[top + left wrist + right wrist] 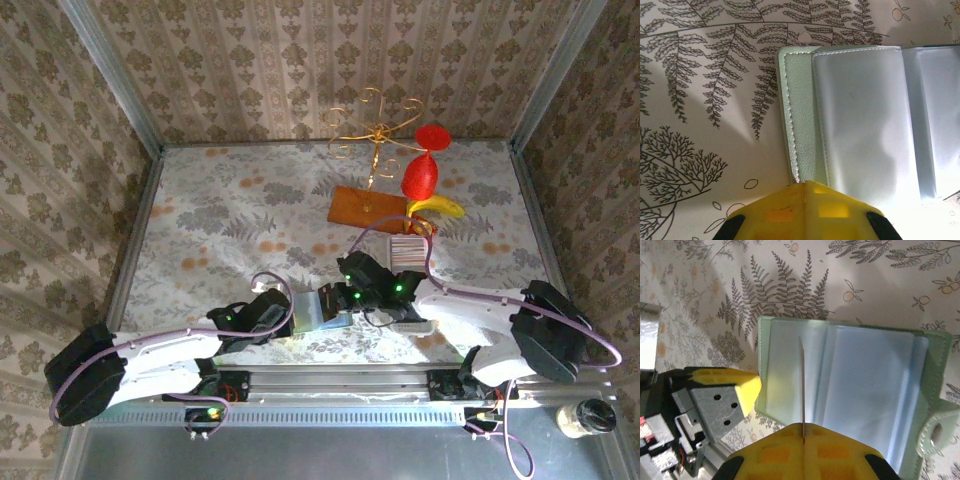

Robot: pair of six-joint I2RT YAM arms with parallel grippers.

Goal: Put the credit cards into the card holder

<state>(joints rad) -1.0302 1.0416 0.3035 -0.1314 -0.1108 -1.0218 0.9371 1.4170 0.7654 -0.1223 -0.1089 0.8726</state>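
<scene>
Currently, the card holder lies open on the counter, its pockets apparently empty. One credit card stands edge-on directly above it, clamped in the right hand, long axis running away from that hand. The left hand, fingers together, touches the holder's edge.

Landmark: card holder, open flat on table near its front edge. At its left edge: left gripper. At its right: right gripper, pinching credit card on edge over its pockets. Behind-right of it: ribbed tray. Farther behind: wooden board, wire stand on board.
</scene>
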